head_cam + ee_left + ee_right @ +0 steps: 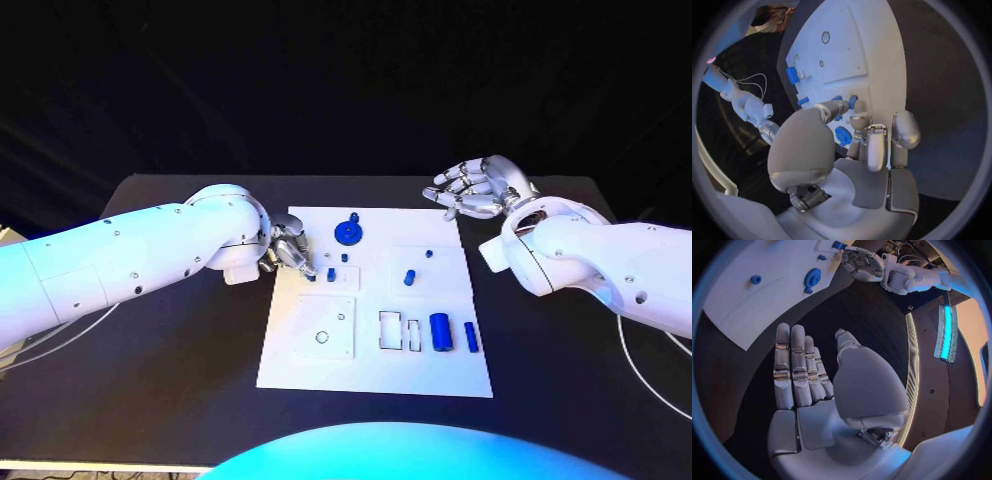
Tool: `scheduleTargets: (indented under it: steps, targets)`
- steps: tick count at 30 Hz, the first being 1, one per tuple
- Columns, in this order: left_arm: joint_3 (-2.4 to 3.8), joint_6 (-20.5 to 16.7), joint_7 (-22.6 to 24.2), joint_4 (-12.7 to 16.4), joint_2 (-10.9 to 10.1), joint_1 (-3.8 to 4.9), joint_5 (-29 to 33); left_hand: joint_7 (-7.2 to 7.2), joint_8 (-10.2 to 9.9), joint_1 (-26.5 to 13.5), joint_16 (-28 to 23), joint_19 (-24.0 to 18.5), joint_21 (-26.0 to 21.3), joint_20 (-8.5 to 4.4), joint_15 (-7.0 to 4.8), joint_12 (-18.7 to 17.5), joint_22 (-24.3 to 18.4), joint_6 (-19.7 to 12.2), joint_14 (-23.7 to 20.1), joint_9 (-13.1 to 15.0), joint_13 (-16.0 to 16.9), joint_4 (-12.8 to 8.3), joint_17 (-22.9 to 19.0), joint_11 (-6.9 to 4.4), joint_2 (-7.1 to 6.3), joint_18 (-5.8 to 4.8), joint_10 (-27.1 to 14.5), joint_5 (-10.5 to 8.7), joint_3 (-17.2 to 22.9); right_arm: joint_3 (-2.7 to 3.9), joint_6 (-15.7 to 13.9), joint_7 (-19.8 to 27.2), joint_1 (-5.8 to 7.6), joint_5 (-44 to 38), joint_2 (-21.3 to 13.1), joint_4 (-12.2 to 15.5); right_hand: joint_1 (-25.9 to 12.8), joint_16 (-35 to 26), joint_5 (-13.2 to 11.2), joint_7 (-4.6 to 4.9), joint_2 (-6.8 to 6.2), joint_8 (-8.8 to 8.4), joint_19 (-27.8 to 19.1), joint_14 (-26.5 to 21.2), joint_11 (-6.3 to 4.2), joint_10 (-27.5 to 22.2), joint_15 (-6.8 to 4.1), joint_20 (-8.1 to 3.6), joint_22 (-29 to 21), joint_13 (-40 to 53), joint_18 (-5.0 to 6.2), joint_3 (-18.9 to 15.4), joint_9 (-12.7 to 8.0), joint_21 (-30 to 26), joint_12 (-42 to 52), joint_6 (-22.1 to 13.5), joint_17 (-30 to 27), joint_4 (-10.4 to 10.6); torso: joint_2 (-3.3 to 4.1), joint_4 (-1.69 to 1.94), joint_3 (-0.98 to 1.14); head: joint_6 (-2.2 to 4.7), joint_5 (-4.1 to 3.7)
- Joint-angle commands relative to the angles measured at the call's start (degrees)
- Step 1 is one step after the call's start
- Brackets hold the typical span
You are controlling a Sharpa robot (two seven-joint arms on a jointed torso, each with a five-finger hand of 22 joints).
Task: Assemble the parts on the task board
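Black counter (173,350) carried the white task board (378,375) at its middle, long side running away from the robot, both arms reaching in from the sides.

Judging from this layout, the main risk lay with the left hand (289,250), which hovered at the board's left edge with fingertips down by a small blue peg (330,273). Whether it pinched that peg or only touched beside it could not be told; the left wrist view showed the fingers curled close around small blue pieces. A slightly off grip would probably tip or roll so small a part, or nudge the light board across the counter. The right hand (480,188) hung off the board's far right corner, fingers spread and holding nothing, so it was not bracing the board against such a shove.

As for looks, the board was flat and white with square outlined recesses. A round blue gear (349,233) sat near its far end, two blue cylinders (440,333) lay side by side near the right edge, and another short peg (410,278) stood mid-board.
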Motion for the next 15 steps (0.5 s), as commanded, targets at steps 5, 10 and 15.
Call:
scheduleTargets:
  steps: [5, 10, 15]
  targets:
    - [-0.24, 2.49, -0.26, -0.2, 0.67, -0.24, -0.34, -0.1, -0.1, -0.06, 0.35, 0.39, 0.26, -0.01, -0.45, 0.6, -0.06, 0.48, 4.49, -0.05, 0.45, -10.58, 8.81, -0.12, 0.5, -0.38, 0.36, 0.22, 10.34, 0.01, 0.78, 0.61, -0.03, -0.21, 0.0, 0.09, 0.17, -0.17, 0.37, 0.16, 0.1, 0.23, -0.1, -0.07, -0.01, 0.36, 0.35, 0.33, -0.05, -0.05, 0.75, 0.44, -0.05, -0.28, -0.34, 0.01, -0.08, -0.04, -0.04, 0.03, -0.03, -0.12, -0.07]
    - [-0.32, 1.74, -0.31, -0.39, 0.9, -0.26, -0.49, -0.14, -0.16, -0.49, 0.47, 0.52, 0.38, -0.01, -0.44, 1.09, 0.18, 0.76, 4.58, -0.06, 1.26, -10.51, 9.15, -0.14, 0.49, -0.44, 0.87, 0.69, 10.36, 0.01, 0.79, 0.63, -0.03, -0.21, 0.01, 0.09, 0.17, -0.17, 0.37, 0.16, 0.1, 0.23, -0.1, -0.07, -0.01, 0.36, 0.35, 0.33, -0.05, -0.05, 0.75, 0.44, -0.05, -0.28, -0.34, 0.01, -0.08, -0.04, -0.04, 0.01, -0.02, -0.15, -0.1]
    - [-0.36, 0.81, -0.3, -0.56, 1.01, -0.28, -0.51, -0.24, -0.22, -1.14, 0.56, 0.6, 0.44, -0.03, -0.46, 1.67, 0.33, 1.04, 4.64, -0.06, 2.22, -10.34, 9.38, -0.19, 0.54, -0.47, 1.48, 0.88, 10.25, 0.01, 0.79, 0.63, -0.03, -0.21, -0.03, 0.11, 0.17, -0.17, 0.37, 0.16, 0.1, 0.23, -0.1, -0.07, -0.01, 0.36, 0.35, 0.33, -0.05, -0.05, 0.75, 0.44, -0.05, -0.28, -0.34, 0.01, -0.08, -0.04, 0.0, 0.0, 0.01, -0.18, -0.14]
